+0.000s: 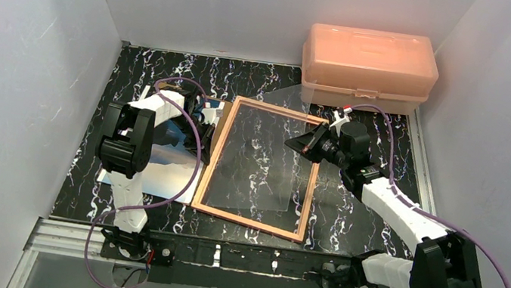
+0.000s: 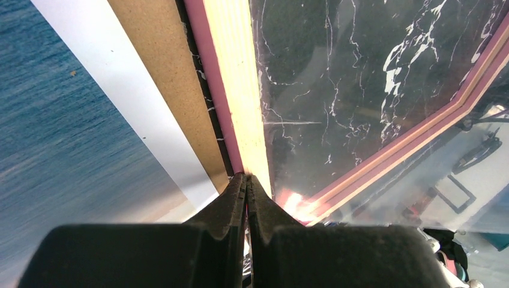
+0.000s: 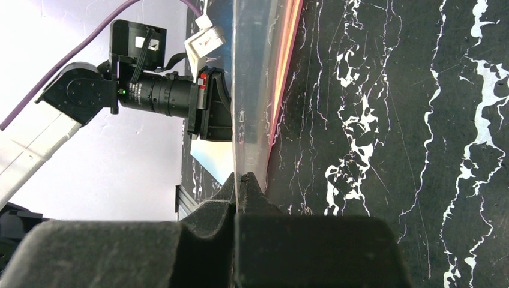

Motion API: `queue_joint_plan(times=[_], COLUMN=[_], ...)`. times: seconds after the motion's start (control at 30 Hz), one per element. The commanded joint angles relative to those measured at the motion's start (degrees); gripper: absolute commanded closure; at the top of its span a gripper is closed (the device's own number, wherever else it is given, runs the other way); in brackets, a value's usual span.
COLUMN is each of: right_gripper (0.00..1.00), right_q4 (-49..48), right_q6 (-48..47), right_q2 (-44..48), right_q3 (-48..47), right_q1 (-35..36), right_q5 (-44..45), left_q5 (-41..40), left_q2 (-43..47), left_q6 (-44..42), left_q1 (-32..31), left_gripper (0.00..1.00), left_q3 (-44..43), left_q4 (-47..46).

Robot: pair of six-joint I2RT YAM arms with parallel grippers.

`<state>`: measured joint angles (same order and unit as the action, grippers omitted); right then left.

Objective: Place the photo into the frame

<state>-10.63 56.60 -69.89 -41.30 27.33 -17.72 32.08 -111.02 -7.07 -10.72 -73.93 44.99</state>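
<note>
Left fingers point(image 2: 231, 204) together, seemingly clamping left rail of frame point(image 1: 248, 223). Right fingers point(image 3: 258, 195) pinching edge of clear pane point(image 3: 252, 90), which is sitting askew over frame. Photo point(image 1: 170, 171) lying on backing board, left of frame. Advice: steady frame, seat pane square before fetching photo.

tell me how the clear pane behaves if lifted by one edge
Probably light and bendy: the clear pane looks very thin edge-on in the right wrist view. Likely slippery, being smooth and glossy. Pinched at one edge by the right end effector, it may sag.
</note>
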Motion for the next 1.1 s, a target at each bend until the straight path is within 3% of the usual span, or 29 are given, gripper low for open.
queue_joint_plan(times=[0.0, 0.73, 1.07], right_gripper=[0.99, 0.99, 0.99], right_q4=[-3.02, -0.82, -5.63], right_q6=[-1.3, -0.06, 5.12], right_q2=[-1.3, -2.31, -1.12], right_q3=[-0.19, 1.92, 0.71], right_q1=[0.31, 0.28, 0.27], right_q5=[-1.79, 0.31, -2.25], left_q5=[-1.83, -1.66, -1.53], left_q2=[0.54, 0.54, 0.37], left_q6=[-1.63, -1.81, -1.89], left_q1=[-0.26, -0.26, -0.27], left_gripper=[1.0, 1.0, 1.0], left_q3=[0.24, 0.29, 0.3], left_q4=[0.71, 0.92, 0.91])
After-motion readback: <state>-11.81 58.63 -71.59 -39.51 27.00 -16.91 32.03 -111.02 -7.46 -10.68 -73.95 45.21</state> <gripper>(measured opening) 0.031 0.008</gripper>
